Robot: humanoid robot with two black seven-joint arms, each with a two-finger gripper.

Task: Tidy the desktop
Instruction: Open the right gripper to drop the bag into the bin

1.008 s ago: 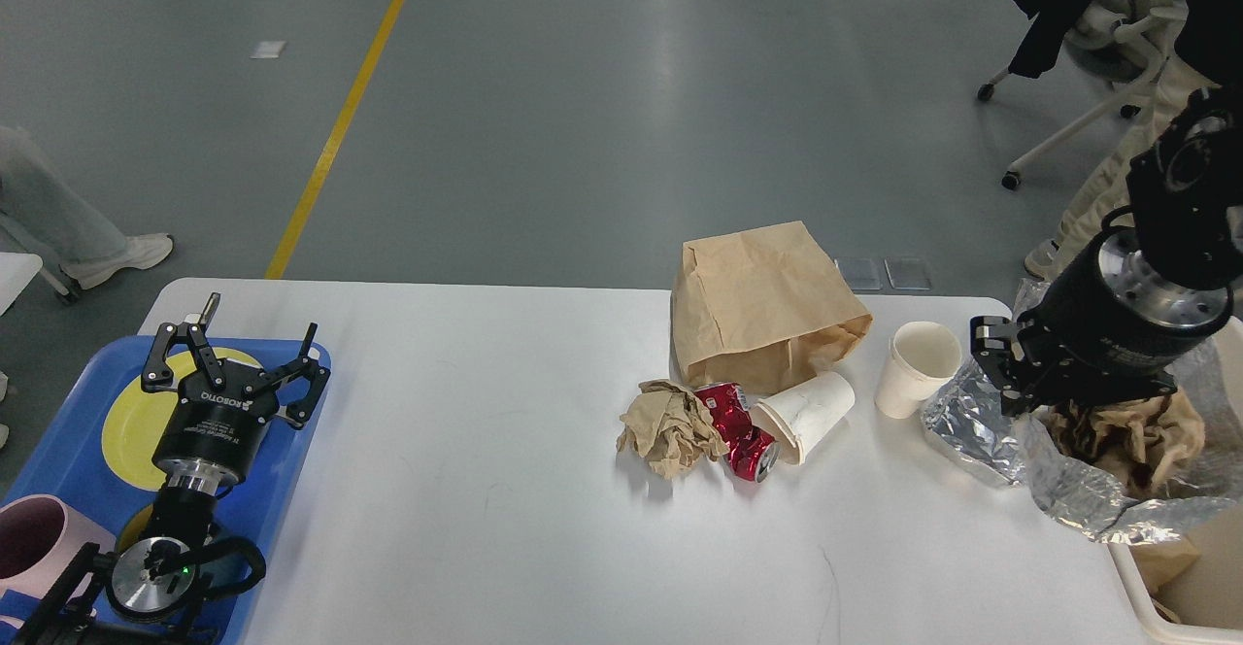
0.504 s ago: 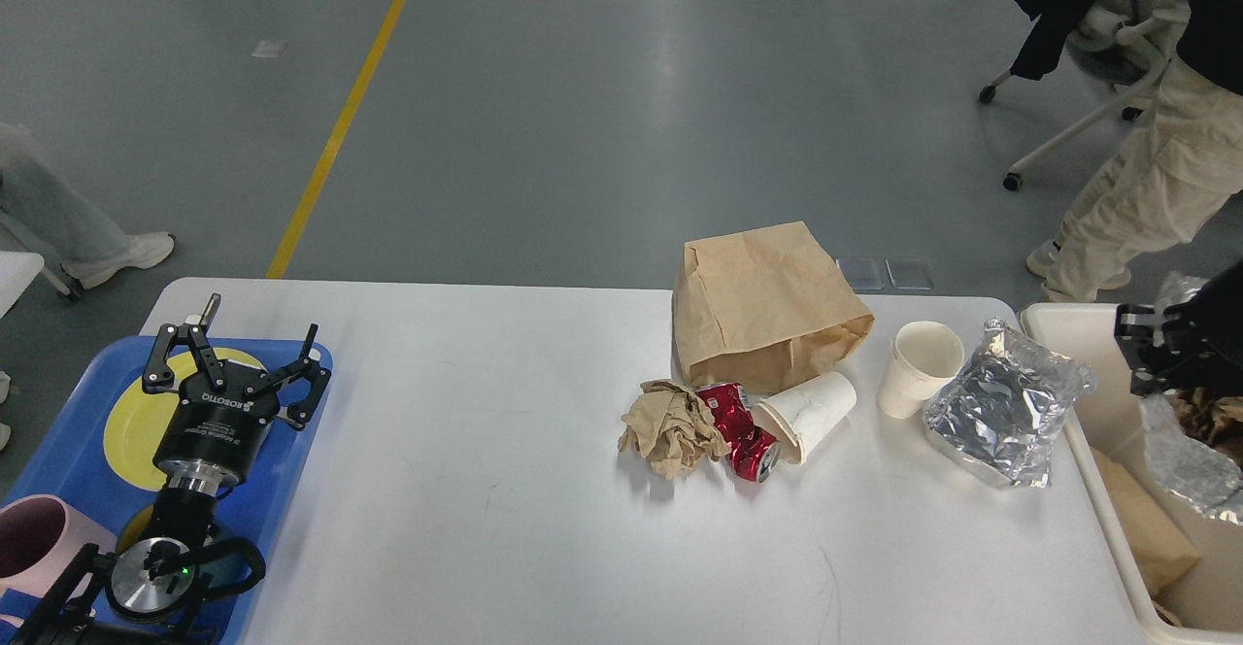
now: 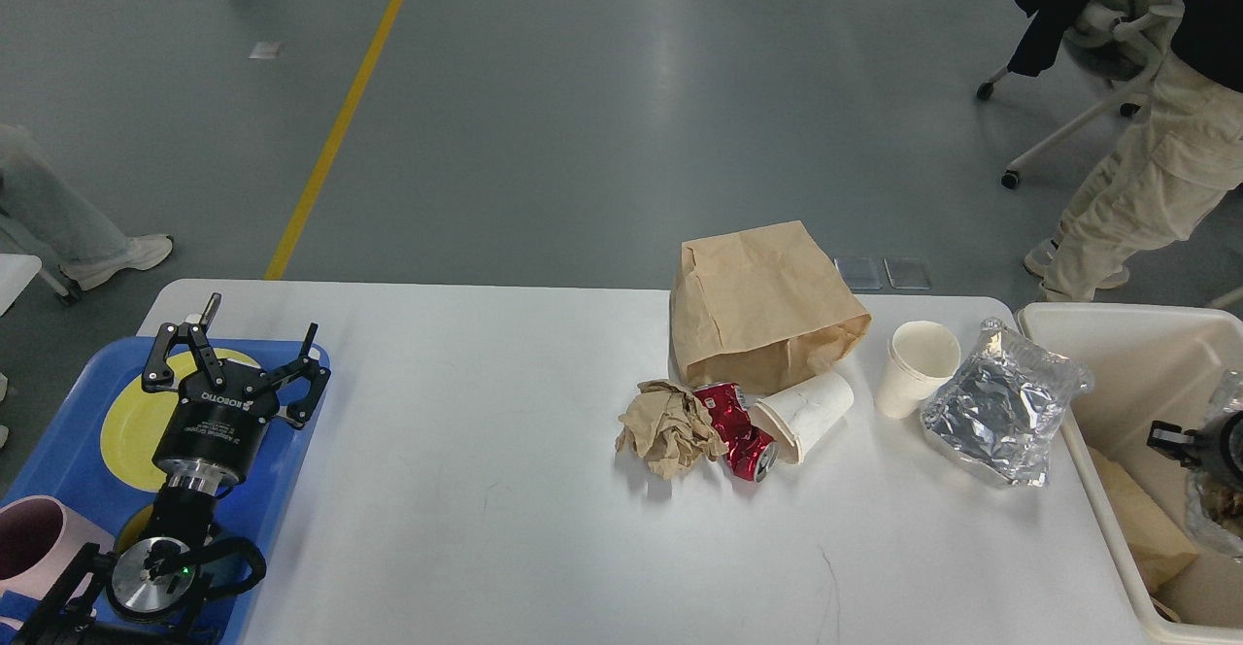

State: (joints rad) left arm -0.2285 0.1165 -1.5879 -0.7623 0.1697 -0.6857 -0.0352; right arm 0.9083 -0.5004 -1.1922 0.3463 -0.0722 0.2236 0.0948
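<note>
The white desktop [image 3: 466, 528] holds a cluster of litter right of centre: a brown paper bag [image 3: 762, 310], a crumpled brown paper wad [image 3: 668, 428], a crushed red can [image 3: 738, 426], a white cup lying on its side [image 3: 806, 414], an upright paper cup [image 3: 916, 366] and a crinkled foil bag [image 3: 1000, 414]. My left gripper [image 3: 248, 334] hovers open over the blue tray, holding nothing. Only a small black tip of my right gripper [image 3: 1175, 436] shows, low inside the cream bin beside crumpled foil [image 3: 1214, 499]; its fingers cannot be told apart.
The blue tray [image 3: 291, 470] at the left edge carries a yellow plate [image 3: 131, 422] and a pink mug [image 3: 29, 543]. The cream bin [image 3: 1088, 320] stands off the table's right end. A person [image 3: 1146, 169] and an office chair stand behind it.
My right arm swung right from beside the foil bag and dropped into the bin, taking a foil-and-paper wad with it. The left arm has stayed still.
</note>
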